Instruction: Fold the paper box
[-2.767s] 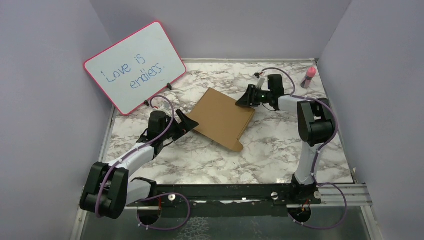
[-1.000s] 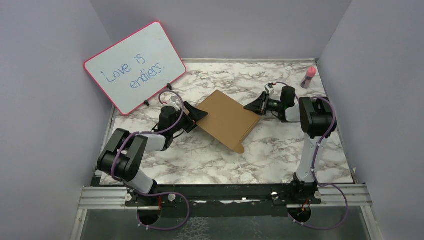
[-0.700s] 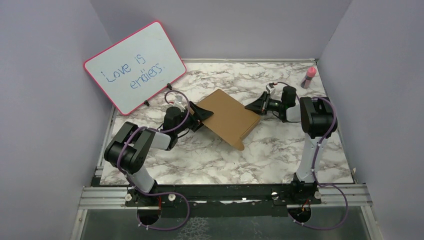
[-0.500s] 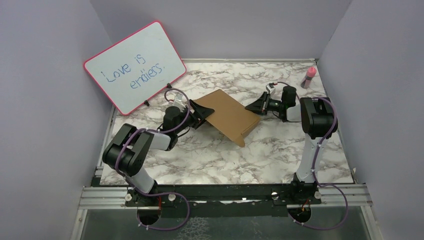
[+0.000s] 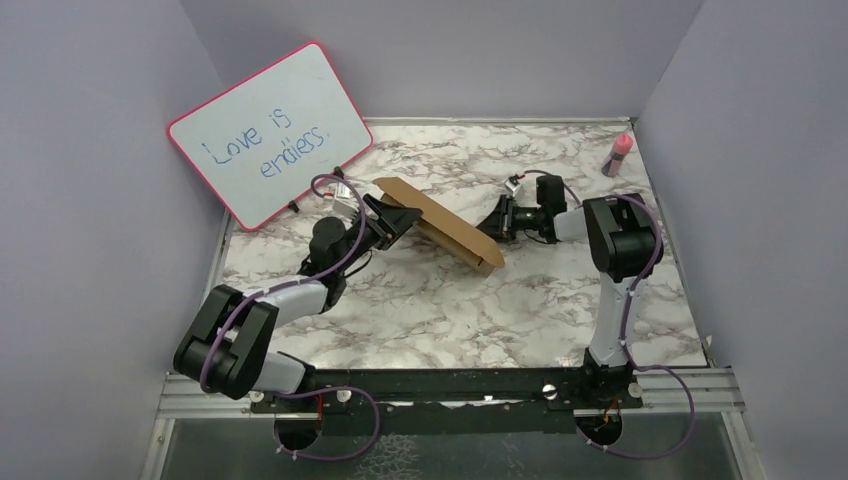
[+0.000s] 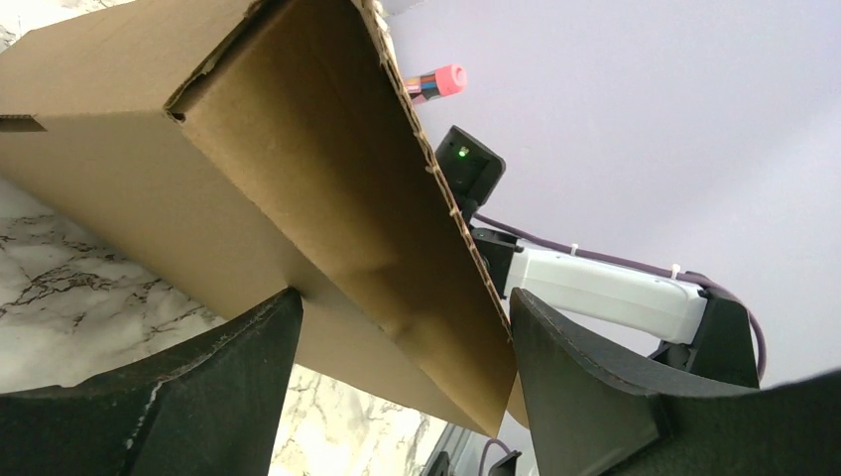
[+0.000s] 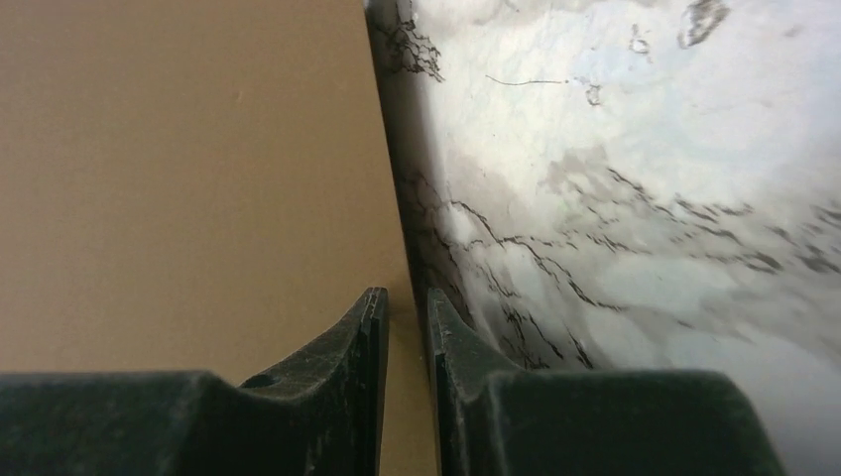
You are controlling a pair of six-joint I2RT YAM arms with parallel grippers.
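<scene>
Between the tips of the left gripper (image 6: 402, 296), partly spread: one panel of the paper box (image 5: 440, 225), its brown face against one tip and its corrugated edge against the other, so that the jaws appear clamped on it. Right gripper (image 7: 404, 293): jaws drawn together to a narrow slit with the box's edge seen between them, set astride that straight edge; the wrist view does not show whether the tips press on it. Position of box: middle of the marble table (image 5: 520, 310), tipped up steeply, the overhead view showing only a narrow band. Long axis: far left to near right. The far-left end is raised in the left jaws; the near-right end is low, at or on the table. Nearer arm: both are at the box, the left at the lifted end and the right on the far-right side towards the low end. Judgement: the coming move turns on that low edge serving as the pivot, with the right gripper as the stop on the far side. Change from half a second earlier: the box then lay flatter, with its broad top face showing; it has since been swung up, and the right gripper has shifted left towards it. Also present: pink-framed whiteboard (image 5: 268, 132) at far left, pink-capped bottle (image 5: 618, 153) at far right, both well apart from the work.
</scene>
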